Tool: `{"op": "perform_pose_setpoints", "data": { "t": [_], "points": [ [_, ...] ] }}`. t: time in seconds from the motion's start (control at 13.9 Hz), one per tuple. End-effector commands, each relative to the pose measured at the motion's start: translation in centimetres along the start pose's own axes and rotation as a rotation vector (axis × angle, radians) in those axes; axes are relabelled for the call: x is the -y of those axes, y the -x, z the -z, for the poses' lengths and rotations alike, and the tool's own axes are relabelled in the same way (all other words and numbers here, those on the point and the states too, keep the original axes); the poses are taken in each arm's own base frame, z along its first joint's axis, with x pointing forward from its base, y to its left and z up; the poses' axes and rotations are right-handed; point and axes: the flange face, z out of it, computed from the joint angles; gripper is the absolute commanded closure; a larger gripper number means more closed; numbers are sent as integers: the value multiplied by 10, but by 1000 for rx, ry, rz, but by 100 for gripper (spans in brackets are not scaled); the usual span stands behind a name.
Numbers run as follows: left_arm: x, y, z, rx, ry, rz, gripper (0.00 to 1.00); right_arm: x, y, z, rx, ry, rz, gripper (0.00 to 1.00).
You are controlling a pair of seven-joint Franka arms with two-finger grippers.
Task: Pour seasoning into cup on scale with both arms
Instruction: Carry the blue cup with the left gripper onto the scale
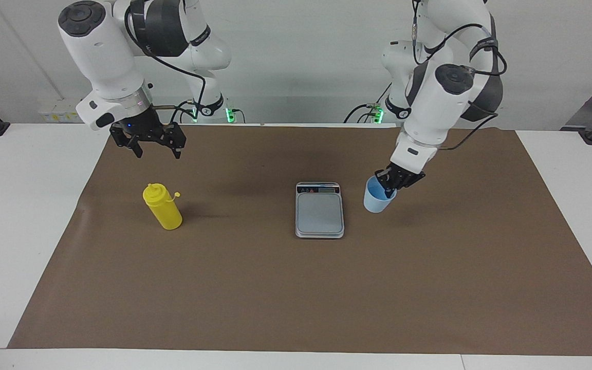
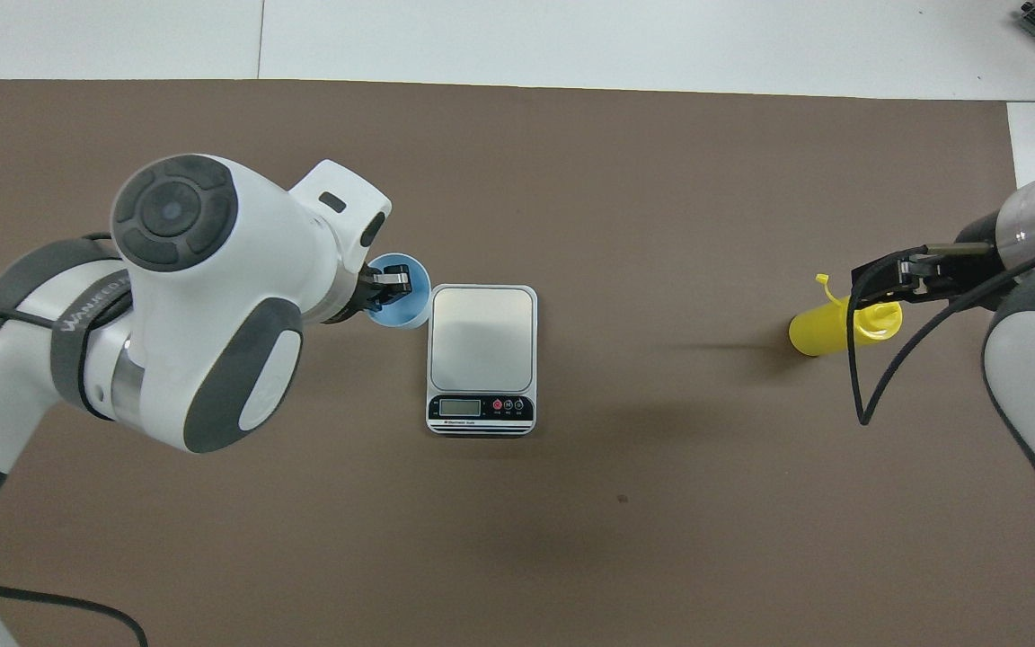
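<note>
The light blue cup [image 1: 376, 199] [image 2: 402, 305] hangs tilted well above the mat, right beside the scale's edge toward the left arm's end. My left gripper [image 1: 389, 189] [image 2: 389, 289] is shut on the cup's rim, one finger inside it. The silver-grey scale [image 1: 319, 211] [image 2: 482, 337] lies flat mid-table with a bare plate, its display strip on the robots' side. The yellow seasoning bottle [image 1: 164, 209] [image 2: 823, 330] stands upright toward the right arm's end, cap dangling. My right gripper [image 1: 156, 152] [image 2: 882, 280] hovers open, high over the bottle, touching nothing.
A brown mat [image 1: 275, 288] covers most of the white table [image 1: 23, 205]. A black cable [image 2: 868, 377] loops down from the right arm near the bottle. The left arm's large wrist [image 2: 203, 296] hides the mat beside the cup from above.
</note>
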Motion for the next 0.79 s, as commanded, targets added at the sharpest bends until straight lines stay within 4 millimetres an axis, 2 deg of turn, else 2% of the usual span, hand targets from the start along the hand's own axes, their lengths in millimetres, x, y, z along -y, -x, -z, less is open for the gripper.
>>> {"op": "perform_pose_setpoints", "data": {
  "t": [0.0, 0.07, 0.14, 0.29, 0.5, 0.72],
  "points": [
    [-16, 10, -16, -46, -11, 11, 100, -3, 6, 1, -4, -17, 11, 0],
    [-28, 17, -25, -40, -15, 0, 100, -3, 6, 1, -4, -17, 11, 0],
    [-39, 19, -44, -37, -40, 10, 100, -3, 6, 1, -4, -17, 11, 0],
    [-48, 20, -66, -64, -59, 19, 100, -3, 6, 1, -4, -17, 11, 0],
    [-62, 28, -87, -49, -72, 15, 100, -3, 6, 1, -4, -17, 11, 0],
    [-63, 29, -90, -58, -67, 17, 100, -3, 6, 1, -2, -16, 10, 0]
  ]
}}
